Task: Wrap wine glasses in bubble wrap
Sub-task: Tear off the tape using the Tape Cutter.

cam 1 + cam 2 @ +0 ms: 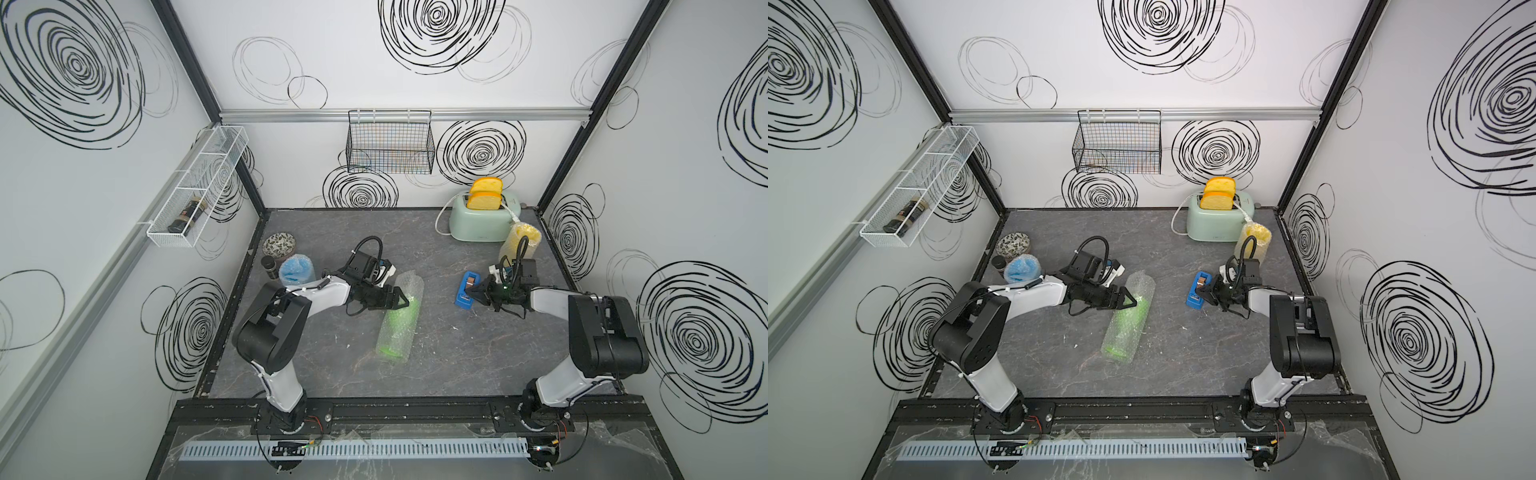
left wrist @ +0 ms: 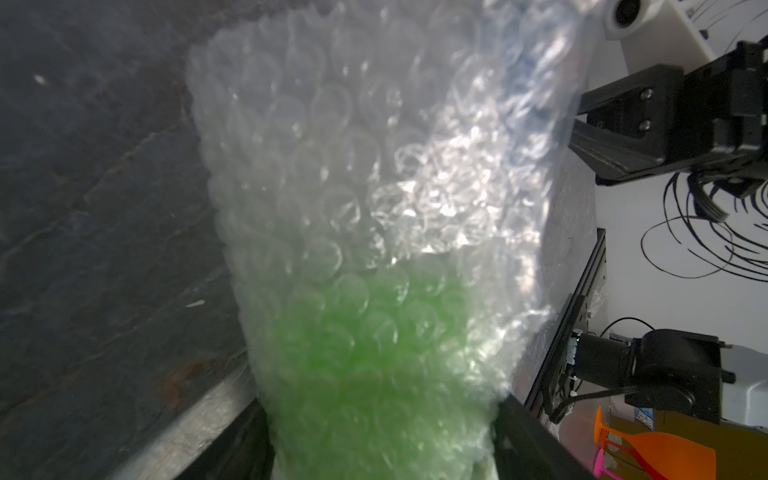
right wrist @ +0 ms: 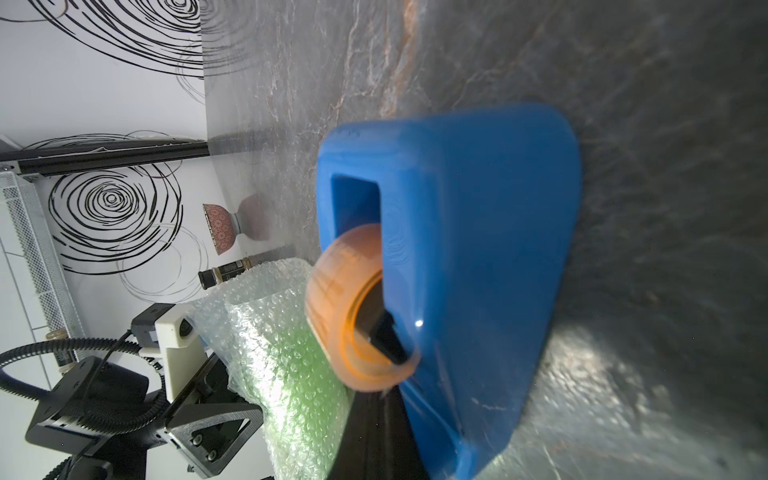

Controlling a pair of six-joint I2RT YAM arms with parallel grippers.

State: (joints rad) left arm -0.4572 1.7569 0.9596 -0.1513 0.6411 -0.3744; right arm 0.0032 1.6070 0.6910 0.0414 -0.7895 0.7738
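Observation:
A green wine glass rolled in clear bubble wrap (image 1: 397, 320) (image 1: 1125, 322) lies on the grey table at centre. My left gripper (image 1: 402, 300) (image 2: 382, 440) is open around it; the roll fills the gap between both fingers. The green glass (image 2: 365, 353) shows through the wrap. A blue wine glass in bubble wrap (image 1: 296, 270) stands at the left. By the toaster stands a yellow one, also wrapped (image 1: 521, 243). My right gripper (image 1: 473, 294) (image 3: 382, 415) is shut against the blue tape dispenser (image 3: 478, 249), just under its tape roll (image 3: 353, 316). Whether it pinches tape is hidden.
A mint toaster (image 1: 478, 222) with toast stands at the back right. A patterned bowl (image 1: 279, 244) and a dark jar (image 1: 269, 266) sit at the back left beside the blue roll. A wire basket (image 1: 390, 143) and a white wire shelf (image 1: 195, 191) hang on the walls.

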